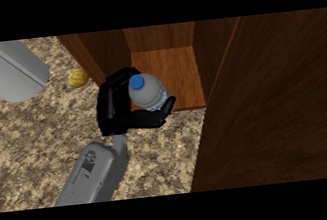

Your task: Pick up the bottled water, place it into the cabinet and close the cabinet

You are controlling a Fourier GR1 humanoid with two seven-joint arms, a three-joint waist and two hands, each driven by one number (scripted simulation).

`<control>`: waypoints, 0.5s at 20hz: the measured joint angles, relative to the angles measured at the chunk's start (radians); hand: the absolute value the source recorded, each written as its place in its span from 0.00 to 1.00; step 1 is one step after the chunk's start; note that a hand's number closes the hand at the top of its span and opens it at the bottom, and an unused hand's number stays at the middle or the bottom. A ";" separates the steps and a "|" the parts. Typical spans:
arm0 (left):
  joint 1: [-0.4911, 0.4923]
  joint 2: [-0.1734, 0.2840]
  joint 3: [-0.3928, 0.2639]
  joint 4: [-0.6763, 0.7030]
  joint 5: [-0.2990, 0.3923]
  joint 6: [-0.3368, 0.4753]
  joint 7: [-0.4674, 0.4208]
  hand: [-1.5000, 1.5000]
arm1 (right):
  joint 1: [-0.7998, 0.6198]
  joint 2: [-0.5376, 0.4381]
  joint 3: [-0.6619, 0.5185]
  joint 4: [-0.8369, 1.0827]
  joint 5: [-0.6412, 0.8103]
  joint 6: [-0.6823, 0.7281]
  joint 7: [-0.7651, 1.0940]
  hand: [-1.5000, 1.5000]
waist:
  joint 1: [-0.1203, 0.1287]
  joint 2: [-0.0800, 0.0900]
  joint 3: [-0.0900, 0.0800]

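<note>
The black left hand (118, 109) has its fingers curled round the clear plastic water bottle with a blue cap (147, 91), holding it at the front edge of the open brown wooden cabinet (166, 66). The cabinet's open door (284, 104) stands just right. A small yellow round object (78, 77) lies on the speckled table (29, 146) near a large grey object (6, 68) at upper left.

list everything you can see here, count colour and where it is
bottled water: one, clear with blue cap, at the cabinet's open front, held in a hand
cabinet: one, brown wood, top centre, interior shelf showing
cabinet door: one, dark brown wood, swung open at right
counter: one, speckled beige-brown, left and bottom
yellow object: one, small, on the counter left of the cabinet, kind unclear
grey object: one, large, top left corner
hand: one, black, on a grey forearm, curled round the bottle; it is the left hand
</note>
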 measured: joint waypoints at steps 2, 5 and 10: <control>-0.050 0.000 -0.002 0.049 -0.005 0.032 0.000 1.00 | 0.002 -0.009 -0.006 -0.002 -0.002 0.001 0.000 0.00 | -0.002 0.001 0.000; -0.138 0.000 0.014 0.136 -0.010 0.059 0.002 1.00 | -0.004 -0.009 -0.012 0.001 -0.007 0.005 -0.005 0.00 | -0.003 0.002 0.000; -0.249 0.003 0.065 0.300 -0.007 0.054 -0.029 1.00 | 0.026 -0.017 0.012 0.001 -0.008 -0.007 -0.042 0.00 | -0.008 0.002 0.000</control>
